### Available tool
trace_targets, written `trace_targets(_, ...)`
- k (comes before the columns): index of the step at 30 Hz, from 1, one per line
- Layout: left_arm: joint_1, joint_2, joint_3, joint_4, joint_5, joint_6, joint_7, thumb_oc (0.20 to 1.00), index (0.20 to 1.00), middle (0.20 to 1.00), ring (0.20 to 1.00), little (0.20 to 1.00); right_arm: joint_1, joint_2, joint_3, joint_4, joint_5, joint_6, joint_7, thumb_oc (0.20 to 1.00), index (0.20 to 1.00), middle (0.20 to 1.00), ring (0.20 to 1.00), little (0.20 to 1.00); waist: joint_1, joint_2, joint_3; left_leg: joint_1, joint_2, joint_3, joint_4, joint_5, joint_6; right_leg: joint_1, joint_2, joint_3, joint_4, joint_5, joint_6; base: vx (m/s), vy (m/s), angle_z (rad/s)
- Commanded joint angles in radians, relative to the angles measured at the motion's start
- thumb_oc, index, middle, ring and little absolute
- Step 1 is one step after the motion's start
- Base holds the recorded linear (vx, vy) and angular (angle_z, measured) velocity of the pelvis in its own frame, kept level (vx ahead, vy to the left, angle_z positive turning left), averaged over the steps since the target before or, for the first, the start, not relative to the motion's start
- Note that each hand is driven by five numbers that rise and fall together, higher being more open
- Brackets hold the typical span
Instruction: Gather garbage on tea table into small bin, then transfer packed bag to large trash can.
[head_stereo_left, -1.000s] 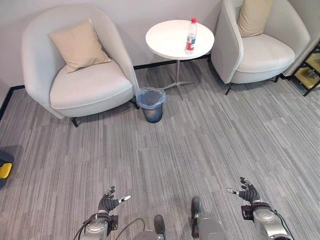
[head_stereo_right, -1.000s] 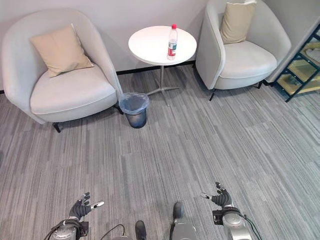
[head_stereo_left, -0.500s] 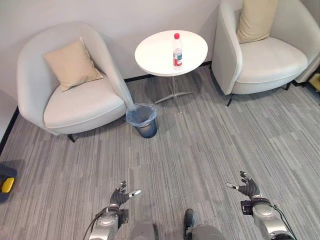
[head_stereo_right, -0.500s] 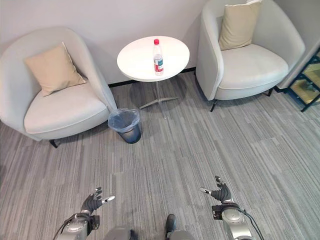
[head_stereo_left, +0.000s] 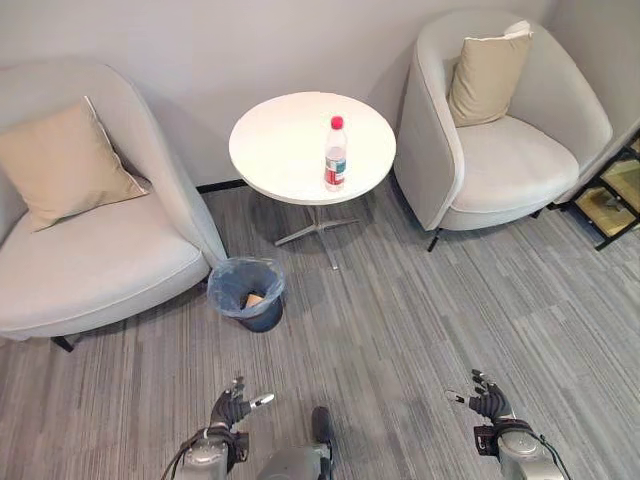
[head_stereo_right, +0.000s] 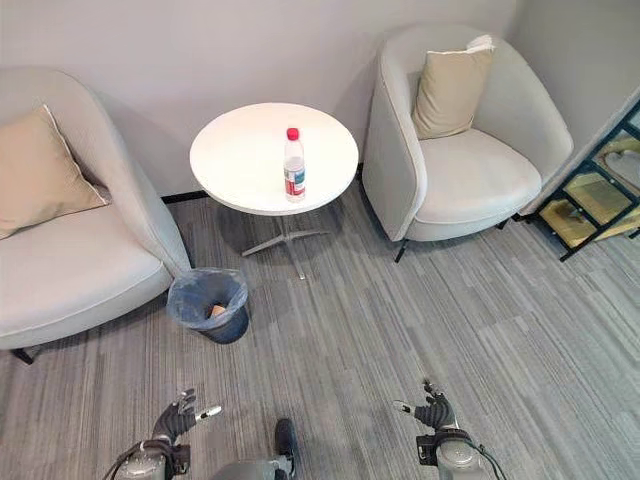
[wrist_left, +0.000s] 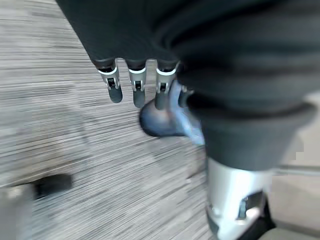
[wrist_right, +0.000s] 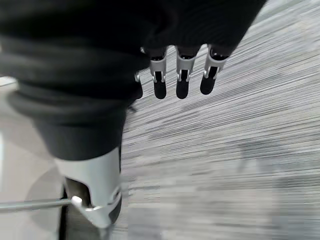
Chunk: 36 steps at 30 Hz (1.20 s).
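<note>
Change: against the pictures from a moment ago the whole scene has slid down and grown, so our camera has moved; we have walked nearer the seating corner, and the things themselves have not shifted.
Meaning for the task: we judge this is the approach, with no gathering begun; the nearer stance opens a look down into the bin.
Garbage: a clear plastic bottle with a red cap and red label (head_stereo_left: 335, 153) stands upright near the front edge of the round white tea table on a thin metal stem (head_stereo_left: 272, 163); nothing else lies on the top.
Small bin: a dark round bin lined with a pale blue plastic bag (head_stereo_left: 246, 294) sits on the grey striped carpet (head_stereo_left: 400, 310), just beside the left pale grey armchair with a tan cushion (head_stereo_left: 90, 260); a small brown scrap (head_stereo_left: 254, 299) lies inside.
Other seat: a second pale grey armchair with a tan cushion (head_stereo_left: 505, 170) stands to the table's right.
Left hand: our left hand (head_stereo_left: 232, 408) hangs low over the carpet, well apart from table and bin, fingers straight and loosely spread, holding nothing.
Right hand: our right hand (head_stereo_left: 486, 404) hangs low likewise, fingers relaxed and empty.
Next: we think more steps forward are needed before either hand can reach the bottle.
</note>
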Motion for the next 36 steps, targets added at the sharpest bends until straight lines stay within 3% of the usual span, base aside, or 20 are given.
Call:
trace_targets(1, 0.051, 0.029, 0.02, -0.029, 0.003, -0.027, 0.008, 1.0, 1.0, 1.0, 1.0, 1.0, -0.048, -0.025, 0.021, -0.009, -0.032, -0.027, 0.003, 1.0, 1.0, 1.0, 1.0, 1.0, 0.015, 0.029, 0.007, -0.014, 0.106, 0.005, 0.111, -0.14, -0.146, -0.024, -0.009, -0.029, -0.299, 0.189, -0.016, 0.24, 0.066, 0.03)
trace_targets(4, 0.046, 0.027, 0.016, -0.012, 0.002, -0.026, 0.003, 1.0, 1.0, 1.0, 1.0, 1.0, -0.057, -0.036, 0.023, -0.01, -0.026, -0.025, 0.004, 1.0, 1.0, 1.0, 1.0, 1.0, -0.008, 0.041, 0.027, 0.041, 0.102, -0.014, 0.089, -0.157, -0.145, -0.086, -0.009, -0.058, -0.383, 0.207, -0.027, 0.21, 0.003, 0.06)
trace_targets(8, 0.034, 0.014, 0.017, 0.017, 0.012, -0.031, 0.005, 1.0, 1.0, 1.0, 1.0, 1.0, -0.048, -0.042, 0.021, -0.004, -0.038, -0.016, 0.002, 1.0, 1.0, 1.0, 1.0, 1.0, -0.045, 0.037, 0.055, 0.122, 0.077, -0.054, 0.07, -0.188, -0.159, -0.173, -0.012, -0.062, -0.549, 0.296, -0.006, 0.33, -0.069, 0.08)
trace_targets(11, 0.033, 0.012, 0.024, 0.017, 0.012, -0.036, 0.008, 1.0, 1.0, 1.0, 1.0, 1.0, -0.045, -0.047, 0.02, 0.004, -0.048, -0.018, 0.002, 1.0, 1.0, 1.0, 1.0, 1.0, -0.054, 0.034, 0.062, 0.162, 0.068, -0.082, 0.078, -0.219, -0.168, -0.197, -0.018, -0.066, -0.565, 0.328, 0.003, 0.33, -0.132, 0.28)
trace_targets(14, 0.048, -0.002, 0.022, 0.033, 0.019, -0.032, 0.002, 1.0, 1.0, 1.0, 1.0, 1.0, -0.022, -0.057, 0.003, -0.011, -0.04, -0.031, 0.006, 1.0, 1.0, 1.0, 1.0, 1.0, -0.064, 0.042, 0.03, 0.206, 0.092, -0.112, 0.113, -0.273, -0.204, -0.153, -0.028, -0.07, -0.543, 0.334, -0.028, 0.48, -0.321, 0.86)
trace_targets(16, 0.037, -0.008, 0.011, 0.044, 0.013, -0.025, -0.001, 1.0, 1.0, 1.0, 1.0, 1.0, -0.015, -0.061, -0.006, -0.02, -0.025, -0.037, -0.002, 1.0, 1.0, 1.0, 1.0, 1.0, -0.076, 0.052, 0.022, 0.188, 0.142, -0.098, 0.183, -0.237, -0.248, -0.122, -0.018, -0.102, -0.518, 0.29, -0.058, 0.33, -0.349, 0.94)
trace_targets(17, 0.025, -0.011, -0.003, 0.043, 0.013, -0.023, -0.003, 1.0, 1.0, 1.0, 1.0, 1.0, -0.017, -0.067, -0.007, -0.021, -0.014, -0.039, -0.003, 1.0, 1.0, 1.0, 1.0, 1.0, -0.075, 0.052, 0.03, 0.149, 0.176, -0.081, 0.303, -0.189, -0.271, -0.089, -0.006, -0.115, -0.514, 0.26, -0.08, 0.2, -0.233, 0.9)
trace_targets(20, 0.011, -0.014, -0.014, 0.051, 0.011, -0.02, -0.003, 1.0, 1.0, 1.0, 1.0, 1.0, -0.023, -0.071, -0.003, -0.008, -0.007, -0.035, -0.01, 1.0, 1.0, 1.0, 1.0, 1.0, -0.07, 0.042, 0.037, 0.097, 0.196, -0.065, 0.396, -0.136, -0.276, -0.051, 0.002, -0.12, -0.529, 0.236, -0.1, 0.14, -0.164, 0.23)
trace_targets(25, -0.003, -0.014, -0.024, 0.061, 0.017, -0.012, -0.007, 1.0, 1.0, 1.0, 1.0, 1.0, -0.019, -0.082, -0.005, 0.011, 0.001, -0.026, -0.008, 1.0, 1.0, 1.0, 1.0, 1.0, -0.052, 0.023, 0.044, 0.007, 0.175, -0.036, 0.328, -0.184, -0.242, 0.01, 0.005, -0.124, -0.561, 0.199, -0.105, 0.18, -0.096, -0.04)
trace_targets(27, 0.001, -0.012, -0.027, 0.058, 0.018, -0.009, -0.006, 1.0, 1.0, 1.0, 1.0, 1.0, -0.016, -0.086, -0.007, 0.016, 0.004, -0.023, -0.01, 1.0, 1.0, 1.0, 1.0, 1.0, -0.043, 0.017, 0.047, -0.047, 0.171, -0.025, 0.283, -0.156, -0.244, 0.035, 0.008, -0.124, -0.57, 0.189, -0.104, 0.17, -0.024, 0.07)
trace_targets(31, 0.015, -0.009, -0.021, 0.053, 0.017, -0.005, 0.0, 1.0, 1.0, 1.0, 1.0, 1.0, -0.01, -0.076, 0.001, 0.02, -0.001, -0.02, -0.022, 1.0, 1.0, 1.0, 1.0, 1.0, -0.021, 0.022, 0.051, -0.086, 0.194, -0.001, 0.155, -0.046, -0.266, 0.099, 0.035, -0.12, -0.581, 0.162, -0.098, 0.23, 0.044, 0.04)
trace_targets(33, 0.021, -0.01, -0.013, 0.053, 0.016, -0.003, 0.0, 1.0, 1.0, 1.0, 1.0, 1.0, -0.008, -0.069, 0.002, 0.014, -0.002, -0.017, -0.022, 1.0, 1.0, 1.0, 1.0, 1.0, -0.014, 0.015, 0.049, -0.104, 0.202, 0.019, 0.168, -0.037, -0.265, 0.123, 0.033, -0.113, -0.579, 0.151, -0.095, 0.28, 0.158, -0.08)
trace_targets(36, 0.038, -0.011, -0.001, 0.058, 0.02, 0.001, -0.001, 1.0, 1.0, 1.0, 1.0, 1.0, -0.001, -0.055, -0.004, -0.004, -0.002, -0.018, -0.016, 1.0, 1.0, 1.0, 1.0, 1.0, -0.008, 0.015, 0.031, -0.074, 0.192, 0.019, 0.152, -0.064, -0.247, 0.151, 0.029, -0.098, -0.574, 0.135, -0.085, 0.23, 0.175, -0.08)
